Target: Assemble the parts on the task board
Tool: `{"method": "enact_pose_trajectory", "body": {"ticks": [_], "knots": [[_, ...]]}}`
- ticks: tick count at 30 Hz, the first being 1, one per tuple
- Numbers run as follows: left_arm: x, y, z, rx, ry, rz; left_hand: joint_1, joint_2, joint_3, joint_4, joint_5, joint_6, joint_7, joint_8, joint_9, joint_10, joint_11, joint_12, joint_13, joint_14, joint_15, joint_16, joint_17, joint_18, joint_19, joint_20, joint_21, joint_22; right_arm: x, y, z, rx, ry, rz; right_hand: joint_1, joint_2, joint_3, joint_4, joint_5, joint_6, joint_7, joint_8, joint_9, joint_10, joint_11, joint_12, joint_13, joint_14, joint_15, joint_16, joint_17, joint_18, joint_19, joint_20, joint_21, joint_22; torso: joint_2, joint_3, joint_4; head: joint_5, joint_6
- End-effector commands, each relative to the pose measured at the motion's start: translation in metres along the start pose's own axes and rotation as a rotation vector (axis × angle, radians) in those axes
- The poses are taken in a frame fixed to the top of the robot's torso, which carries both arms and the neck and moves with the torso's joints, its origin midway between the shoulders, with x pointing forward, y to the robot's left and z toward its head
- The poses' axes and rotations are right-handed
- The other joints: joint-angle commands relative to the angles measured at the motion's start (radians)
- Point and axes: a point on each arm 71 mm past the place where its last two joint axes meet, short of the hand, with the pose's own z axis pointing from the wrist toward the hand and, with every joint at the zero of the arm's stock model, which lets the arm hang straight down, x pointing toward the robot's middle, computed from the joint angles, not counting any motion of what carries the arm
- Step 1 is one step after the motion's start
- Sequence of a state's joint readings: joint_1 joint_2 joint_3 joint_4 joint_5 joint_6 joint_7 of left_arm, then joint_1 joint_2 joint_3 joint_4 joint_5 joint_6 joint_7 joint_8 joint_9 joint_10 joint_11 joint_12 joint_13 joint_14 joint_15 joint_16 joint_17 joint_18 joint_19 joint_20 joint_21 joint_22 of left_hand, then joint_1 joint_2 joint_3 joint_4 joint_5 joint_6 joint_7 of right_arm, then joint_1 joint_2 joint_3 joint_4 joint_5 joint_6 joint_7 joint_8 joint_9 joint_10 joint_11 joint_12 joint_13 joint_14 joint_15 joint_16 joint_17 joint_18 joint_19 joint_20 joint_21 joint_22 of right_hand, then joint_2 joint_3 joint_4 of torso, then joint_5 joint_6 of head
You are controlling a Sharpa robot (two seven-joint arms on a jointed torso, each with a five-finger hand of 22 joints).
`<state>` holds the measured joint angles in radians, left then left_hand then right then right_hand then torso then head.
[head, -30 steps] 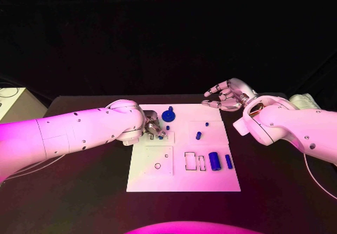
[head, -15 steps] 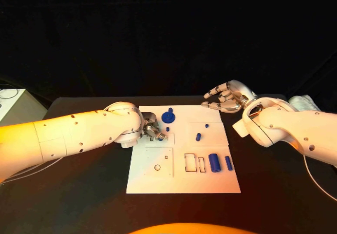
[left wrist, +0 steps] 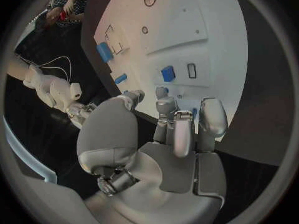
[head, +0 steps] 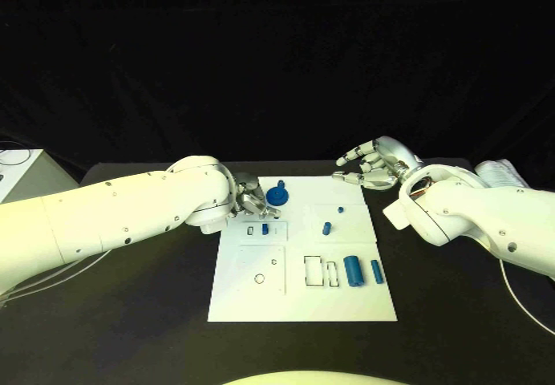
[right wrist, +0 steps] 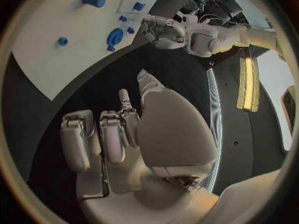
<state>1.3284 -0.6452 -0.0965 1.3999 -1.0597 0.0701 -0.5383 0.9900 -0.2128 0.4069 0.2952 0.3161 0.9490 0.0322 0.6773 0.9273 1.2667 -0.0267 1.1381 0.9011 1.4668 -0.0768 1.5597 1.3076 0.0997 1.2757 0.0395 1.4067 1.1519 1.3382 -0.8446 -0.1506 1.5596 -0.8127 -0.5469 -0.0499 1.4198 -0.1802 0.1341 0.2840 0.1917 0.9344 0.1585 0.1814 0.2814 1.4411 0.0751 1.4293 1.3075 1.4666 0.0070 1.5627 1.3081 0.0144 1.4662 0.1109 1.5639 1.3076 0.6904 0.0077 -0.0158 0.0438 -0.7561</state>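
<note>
The white task board (head: 301, 289) lies mid-table. My left hand (head: 253, 200) hovers over its far left corner with fingers extended and nothing in them, close beside a round blue gear-like part (head: 277, 194). Just in front of the fingers a small blue block (head: 265, 228) stands in a slot, seen in the left wrist view as the block (left wrist: 168, 73) next to an empty slot (left wrist: 192, 70). My right hand (head: 372, 164) is raised beyond the board's far right corner, fingers apart and empty. Its palm (right wrist: 124, 134) faces the board (right wrist: 56, 20).
Two small blue pegs (head: 327, 227) (head: 340, 209) stand mid-board. A blue cylinder (head: 353, 270) and a thinner blue bar (head: 377, 269) lie at the right, beside empty rectangular slots (head: 313, 268). A white box (head: 21, 170) sits at the table's far left.
My left hand has drawn back from the slot toward the board's far edge, leaving the small blue block uncovered in it. The right hand has barely shifted.
</note>
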Motion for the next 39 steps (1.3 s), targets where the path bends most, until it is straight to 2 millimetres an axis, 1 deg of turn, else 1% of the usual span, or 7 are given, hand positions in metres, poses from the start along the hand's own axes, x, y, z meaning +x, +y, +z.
{"method": "enact_pose_trajectory", "body": {"ticks": [1,6,10,13,19,24,39], "knots": [[-0.006,-0.001,-0.004,0.01,-0.008,0.015,-0.012,0.001,-0.006,-0.001,-0.006,-0.006,0.003,0.003,0.001,-0.01,-0.002,-0.008,-0.005,0.089,-0.001,-0.004,0.227,-0.009,-0.008,-0.001,-0.005,-0.005,0.001,0.0,0.0,-0.009,0.008,-0.005,-0.011,0.002,0.0,0.005,-0.002,-0.005,-0.001,0.007,0.001,-0.004,0.001,-0.002,0.129,0.096,-0.005,-0.005,0.232,-0.011,0.099,-0.005,-0.003,0.255,0.002,0.0006,0.0004,-0.002,0.004],[-0.023,0.001,-0.011,0.01,-0.023,0.016,0.005,0.008,-0.01,-0.003,-0.008,-0.022,0.008,-0.004,0.001,-0.034,0.002,-0.027,-0.032,0.08,0.002,-0.014,0.206,-0.004,-0.029,0.002,-0.018,-0.031,0.0,-0.001,0.0,-0.006,0.006,-0.006,-0.011,0.002,0.0,0.005,-0.002,-0.005,-0.001,0.007,0.001,-0.004,0.001,-0.002,0.129,0.096,-0.005,-0.005,0.232,-0.011,0.099,-0.005,-0.003,0.255,0.002,0.0005,0.001,-0.002,0.008],[-0.041,0.01,-0.011,-0.01,-0.034,-0.019,0.061,0.023,-0.004,-0.004,0.0,-0.086,0.04,-0.061,-0.029,-0.127,0.029,-0.106,-0.134,0.046,0.025,-0.046,0.139,0.009,-0.089,0.018,-0.056,-0.102,-0.001,-0.001,0.0,-0.005,0.005,-0.006,-0.011,0.002,0.0,0.005,-0.002,-0.005,-0.001,0.007,0.001,-0.004,0.001,-0.002,0.129,0.096,-0.005,-0.005,0.232,-0.011,0.099,-0.005,-0.003,0.255,0.002,0.0,0.0023,-0.001,0.01],[-0.054,0.02,-0.007,-0.035,-0.051,-0.048,0.08,0.028,-0.004,-0.003,0.001,-0.104,0.06,-0.11,-0.069,-0.138,0.047,-0.11,-0.144,0.044,0.041,-0.046,0.136,0.009,-0.091,0.031,-0.059,-0.102,-0.001,-0.002,0.0,-0.005,0.004,-0.006,-0.011,0.002,0.0,0.005,-0.002,-0.005,-0.001,0.007,0.001,-0.004,0.001,-0.002,0.129,0.096,-0.005,-0.005,0.232,-0.011,0.099,-0.005,-0.003,0.255,0.004,-0.0007,0.0005,0.001,0.016],[-0.071,0.034,0.004,-0.083,-0.079,-0.083,0.087,0.025,-0.007,-0.003,0.001,-0.104,0.064,-0.121,-0.079,-0.145,0.051,-0.113,-0.151,0.044,0.044,-0.047,0.135,0.01,-0.09,0.035,-0.059,-0.101,-0.002,-0.002,-0.001,-0.005,0.003,-0.006,-0.011,0.002,0.0,0.005,-0.002,-0.005,-0.001,0.007,0.001,-0.004,0.001,-0.002,0.129,0.096,-0.005,-0.005,0.232,-0.011,0.099,-0.005,-0.003,0.255,0.006,-0.0001,0.0005,0.008,0.021],[-0.077,0.039,0.013,-0.114,-0.07,-0.089,0.082,0.022,-0.014,-0.001,-0.001,-0.101,0.066,-0.127,-0.086,-0.149,0.053,-0.114,-0.153,0.044,0.047,-0.046,0.136,0.01,-0.09,0.038,-0.059,-0.101,-0.001,-0.002,-0.001,-0.005,0.004,-0.006,-0.011,0.002,0.0,0.005,-0.002,-0.005,-0.001,0.007,0.001,-0.004,0.001,-0.002,0.129,0.096,-0.005,-0.005,0.232,-0.011,0.099,-0.005,-0.003,0.255,0.011,-0.0032,-0.0029,0.005,0.024],[-0.074,0.043,0.031,-0.164,0.032,-0.074,0.061,0.019,-0.036,0.0,-0.015,-0.093,0.069,-0.138,-0.099,-0.165,0.058,-0.121,-0.167,0.039,0.052,-0.048,0.13,0.012,-0.098,0.045,-0.065,-0.11,-0.002,0.0,-0.002,-0.018,-0.006,-0.005,-0.017,0.003,0.001,0.003,-0.002,-0.01,-0.001,0.011,0.002,-0.052,0.0,-0.056,0.08,0.092,-0.005,-0.011,0.221,-0.006,0.088,-0.005,-0.023,0.239,0.026,-0.0049,-0.0092,0.014,0.031]]}}
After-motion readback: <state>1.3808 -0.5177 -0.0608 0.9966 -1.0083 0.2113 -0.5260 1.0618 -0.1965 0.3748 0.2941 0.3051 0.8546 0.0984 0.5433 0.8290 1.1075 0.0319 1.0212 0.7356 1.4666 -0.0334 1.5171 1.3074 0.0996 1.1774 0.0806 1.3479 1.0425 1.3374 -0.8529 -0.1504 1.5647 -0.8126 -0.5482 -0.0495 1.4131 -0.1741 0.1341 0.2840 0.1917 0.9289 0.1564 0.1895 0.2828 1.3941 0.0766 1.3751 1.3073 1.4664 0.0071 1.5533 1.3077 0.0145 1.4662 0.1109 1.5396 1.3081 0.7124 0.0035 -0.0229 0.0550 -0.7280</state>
